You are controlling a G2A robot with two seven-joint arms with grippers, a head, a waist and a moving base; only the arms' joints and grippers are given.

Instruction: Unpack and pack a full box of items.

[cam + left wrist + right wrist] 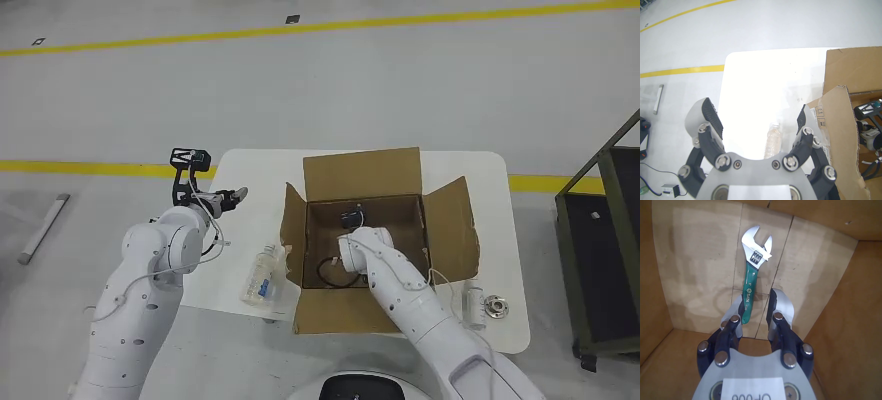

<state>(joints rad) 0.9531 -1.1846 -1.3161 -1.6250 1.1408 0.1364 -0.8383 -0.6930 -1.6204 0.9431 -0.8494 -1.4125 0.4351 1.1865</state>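
Note:
An open cardboard box (362, 172) stands on the white table (250, 170). On its floor (696, 266) lies an adjustable wrench (751, 275) with a green handle and a bare steel head. My right arm (378, 258) goes down into the box. My right gripper (756, 296) is open low over the wrench, the end of the handle lying between its fingers against one pad. My left gripper (755, 104) hangs open and empty above the table's left part, left of the box wall (840, 132). A clear plastic bottle (773, 140) lies on the table below it.
The bottle (262, 275) lies beside the box's left flap near the table's front edge. Right of the box sit a small clear item (473, 300) and a round metal part (495, 306). A dark rack (600, 260) stands on the floor to the right.

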